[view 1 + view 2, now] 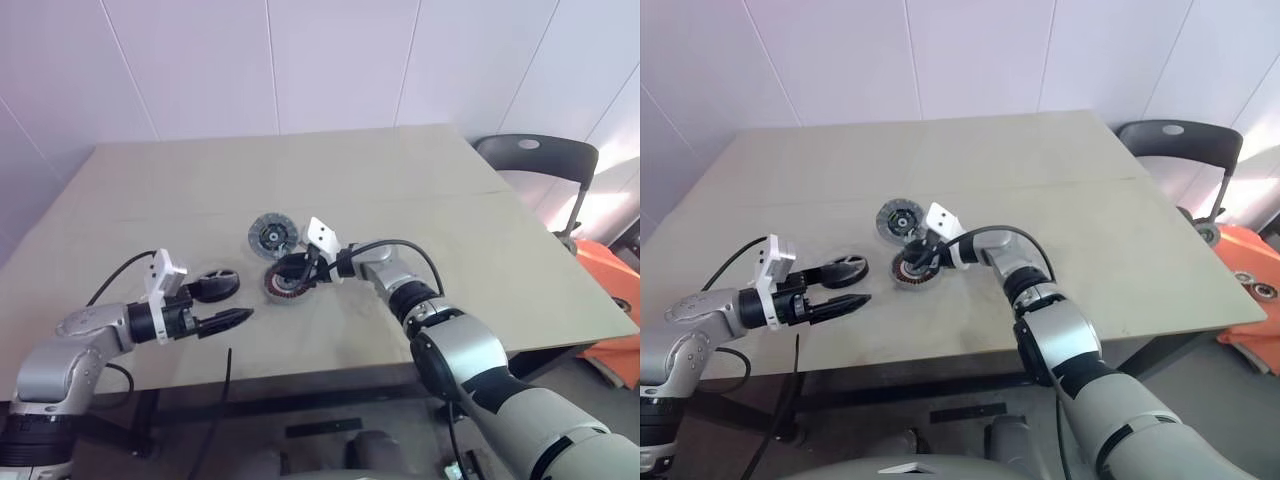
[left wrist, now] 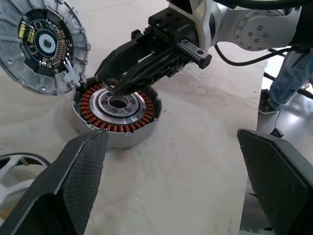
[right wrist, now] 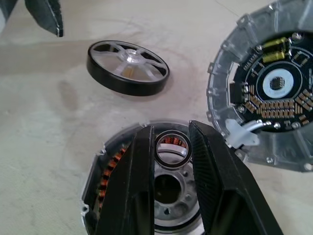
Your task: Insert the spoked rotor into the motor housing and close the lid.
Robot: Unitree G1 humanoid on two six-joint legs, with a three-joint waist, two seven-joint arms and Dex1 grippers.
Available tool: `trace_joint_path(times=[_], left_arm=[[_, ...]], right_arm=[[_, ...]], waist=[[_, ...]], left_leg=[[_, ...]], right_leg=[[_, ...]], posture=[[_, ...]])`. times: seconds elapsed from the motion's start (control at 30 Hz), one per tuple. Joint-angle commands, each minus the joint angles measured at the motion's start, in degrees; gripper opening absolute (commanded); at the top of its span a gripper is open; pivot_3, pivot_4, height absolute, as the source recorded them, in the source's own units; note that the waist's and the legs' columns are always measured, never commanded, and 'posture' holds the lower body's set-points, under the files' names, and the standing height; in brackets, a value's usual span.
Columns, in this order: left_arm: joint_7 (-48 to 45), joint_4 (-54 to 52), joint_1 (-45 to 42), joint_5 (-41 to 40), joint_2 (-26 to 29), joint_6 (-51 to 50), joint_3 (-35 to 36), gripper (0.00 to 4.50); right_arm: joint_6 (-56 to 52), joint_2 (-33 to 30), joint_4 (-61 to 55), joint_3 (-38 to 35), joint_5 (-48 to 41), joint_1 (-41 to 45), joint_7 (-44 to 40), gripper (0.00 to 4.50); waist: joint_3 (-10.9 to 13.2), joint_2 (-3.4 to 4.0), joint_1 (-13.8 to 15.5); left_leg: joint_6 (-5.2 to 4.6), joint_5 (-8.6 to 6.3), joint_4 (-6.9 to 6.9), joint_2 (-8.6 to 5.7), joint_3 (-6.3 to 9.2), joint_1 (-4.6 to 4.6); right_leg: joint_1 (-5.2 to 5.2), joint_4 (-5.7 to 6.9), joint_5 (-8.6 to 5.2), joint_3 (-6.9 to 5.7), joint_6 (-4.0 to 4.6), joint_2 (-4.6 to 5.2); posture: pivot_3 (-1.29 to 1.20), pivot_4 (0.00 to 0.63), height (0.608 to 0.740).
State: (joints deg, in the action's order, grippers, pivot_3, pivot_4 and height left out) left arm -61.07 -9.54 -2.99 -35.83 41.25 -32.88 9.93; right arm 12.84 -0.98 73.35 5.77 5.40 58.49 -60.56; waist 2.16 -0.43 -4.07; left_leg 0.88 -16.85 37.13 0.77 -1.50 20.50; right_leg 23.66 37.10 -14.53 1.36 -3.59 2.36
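Note:
The motor housing [image 2: 122, 139], a silver cup with copper-red windings, stands mid-table. My right gripper [image 3: 171, 129] hovers just over its centre, shut on a small metal ring [image 3: 172, 165]. The lid [image 1: 272, 236], a round grey disc showing a circuit board, lies flat right beside the housing on its far side. The spoked rotor [image 3: 128, 66], a black-rimmed wheel with silver spokes, lies on the table to the left of the housing. My left gripper [image 1: 228, 302] is open and empty, with the rotor lying close by its far finger; it points toward the housing.
The tan table [image 1: 450, 220] has open surface all around the parts. A black chair [image 1: 540, 155] stands past the table's right corner, with an orange object [image 1: 615, 290] below it. A black cable [image 1: 228, 375] hangs at the near edge.

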Motion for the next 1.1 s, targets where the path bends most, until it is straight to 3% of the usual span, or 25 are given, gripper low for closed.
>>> trace_joint_path(times=[0.03,1.1], left_arm=[[0.13,-2.04,-0.27,-1.38,0.01,0.43,1.46,4.50],[1.83,-3.30,0.68,-2.40,-0.63,-0.21,1.38,4.50]], right_arm=[[0.79,-0.01,-0.15,-0.07,0.22,0.09,0.81,0.72],[0.71,-0.44,0.23,0.68,1.51,-1.30,2.45,0.72]], waist=[[0.00,0.00,0.00],[0.00,-0.01,0.00]], left_leg=[[0.00,0.00,0.00,0.00,0.00,0.00],[0.00,0.02,0.03,-0.02,-0.02,-0.05]], right_leg=[[0.00,0.00,0.00,-0.01,0.00,0.00],[-0.07,0.01,0.00,-0.04,0.00,-0.01]], posture=[[0.00,0.000,0.740],[0.00,0.000,0.740]])
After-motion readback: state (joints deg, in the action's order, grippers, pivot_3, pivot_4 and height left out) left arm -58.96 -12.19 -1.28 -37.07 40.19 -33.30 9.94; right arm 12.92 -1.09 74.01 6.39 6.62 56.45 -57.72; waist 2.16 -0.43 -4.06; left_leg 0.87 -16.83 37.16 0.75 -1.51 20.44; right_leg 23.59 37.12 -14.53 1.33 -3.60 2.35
